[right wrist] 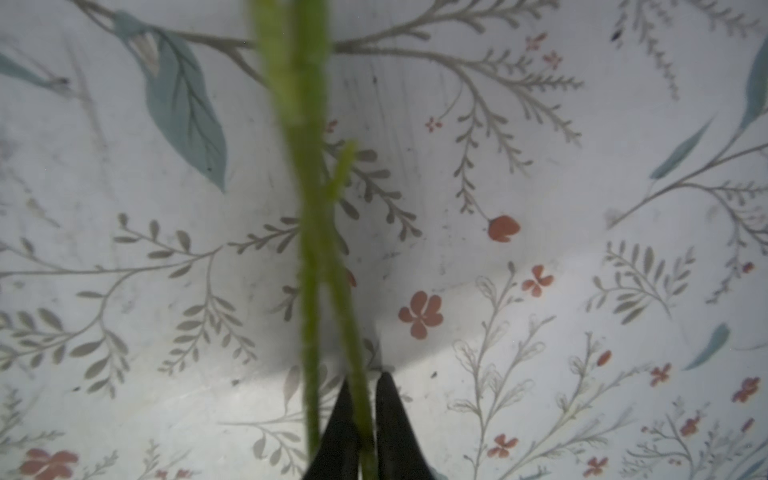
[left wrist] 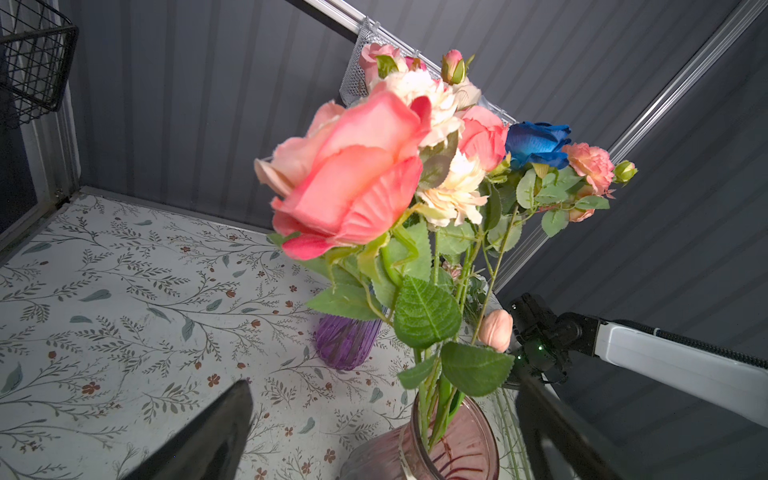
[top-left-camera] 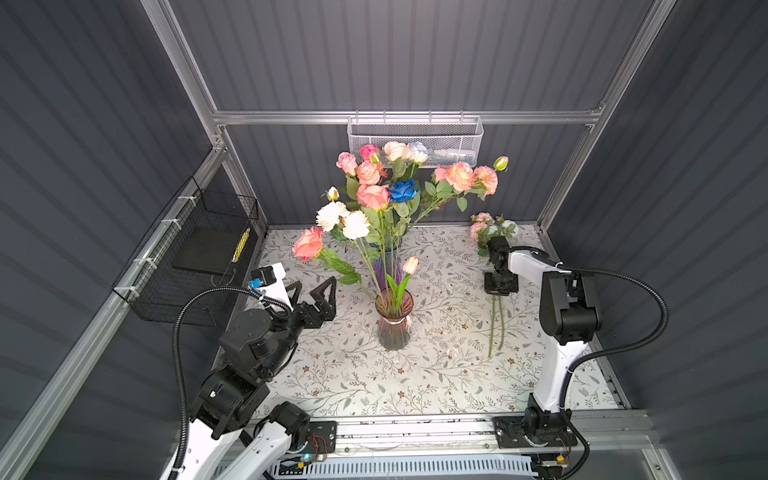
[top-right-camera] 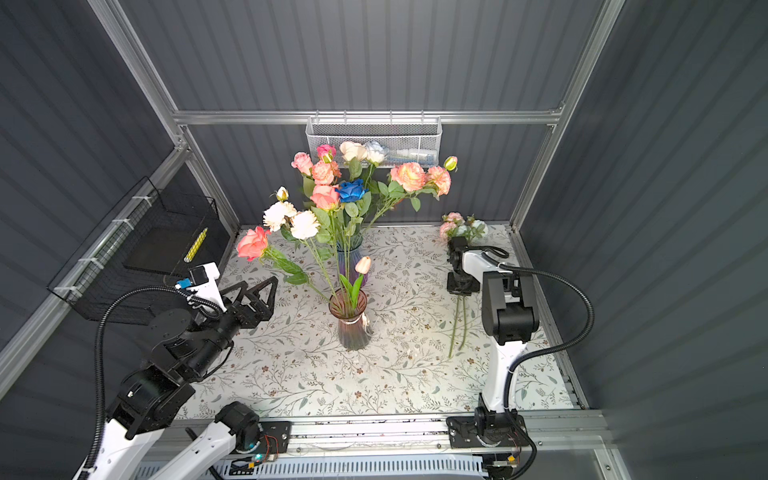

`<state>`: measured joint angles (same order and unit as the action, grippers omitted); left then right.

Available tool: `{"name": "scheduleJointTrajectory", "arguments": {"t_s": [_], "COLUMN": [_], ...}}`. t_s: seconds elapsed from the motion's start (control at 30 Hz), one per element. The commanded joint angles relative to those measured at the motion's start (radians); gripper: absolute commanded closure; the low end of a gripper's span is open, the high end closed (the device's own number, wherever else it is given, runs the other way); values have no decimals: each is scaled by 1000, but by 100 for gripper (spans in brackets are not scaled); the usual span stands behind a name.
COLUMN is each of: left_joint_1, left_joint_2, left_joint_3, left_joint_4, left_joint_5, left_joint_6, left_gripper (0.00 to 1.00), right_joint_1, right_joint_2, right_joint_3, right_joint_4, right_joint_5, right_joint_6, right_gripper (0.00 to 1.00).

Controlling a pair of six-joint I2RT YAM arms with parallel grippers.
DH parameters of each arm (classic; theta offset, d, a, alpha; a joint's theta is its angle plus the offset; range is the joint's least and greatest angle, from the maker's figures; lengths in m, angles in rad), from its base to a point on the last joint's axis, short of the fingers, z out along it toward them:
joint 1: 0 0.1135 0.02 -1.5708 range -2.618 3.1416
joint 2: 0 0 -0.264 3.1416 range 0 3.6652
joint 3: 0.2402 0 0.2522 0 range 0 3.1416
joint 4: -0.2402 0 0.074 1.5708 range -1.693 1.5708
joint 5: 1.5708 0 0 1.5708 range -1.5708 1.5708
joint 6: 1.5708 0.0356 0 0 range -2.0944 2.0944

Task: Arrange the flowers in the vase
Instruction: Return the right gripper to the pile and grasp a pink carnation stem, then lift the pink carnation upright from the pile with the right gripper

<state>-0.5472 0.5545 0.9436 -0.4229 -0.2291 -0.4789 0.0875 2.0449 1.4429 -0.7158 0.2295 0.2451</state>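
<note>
My right gripper point(right wrist: 365, 386) clamped on thin green stem point(right wrist: 343, 311), right of pink vase point(top-left-camera: 393, 320); pale pink blooms point(top-left-camera: 482, 226) flat on table point(top-left-camera: 436, 374). My left gripper point(top-left-camera: 314, 282) spread wide, left of vase.

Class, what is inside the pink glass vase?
Several green stems stand inside the pink vase, a peach tulip among them. The ribbed tinted glass hides their lower ends.

Table point(top-left-camera: 436, 374) brightly lit, walls point(top-left-camera: 83, 166) dim; close stems point(right wrist: 313, 232) blurred
</note>
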Motion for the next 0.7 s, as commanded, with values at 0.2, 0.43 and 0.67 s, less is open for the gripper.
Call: {"name": "scheduleJointTrajectory", "arguments": {"t_s": [0.2,0.43,0.67], "left_joint_1": [0,0,0], "left_joint_2": [8,16,16], "left_joint_3": [21,30,43], "left_joint_4": [18,21,20], "left_joint_5": [-5,-3,-3], "left_joint_6": [19,19,23], "left_gripper": [0,0,0], "right_joint_1": [22,37,55], "right_joint_2": [-190,-391,-667], "right_joint_3": [-90,-229,-341], "right_joint_4": [75,154,215], "right_joint_5": [-51,-131,-94], "right_joint_6": [-13,56,116], "right_gripper": [100,100,100]}}
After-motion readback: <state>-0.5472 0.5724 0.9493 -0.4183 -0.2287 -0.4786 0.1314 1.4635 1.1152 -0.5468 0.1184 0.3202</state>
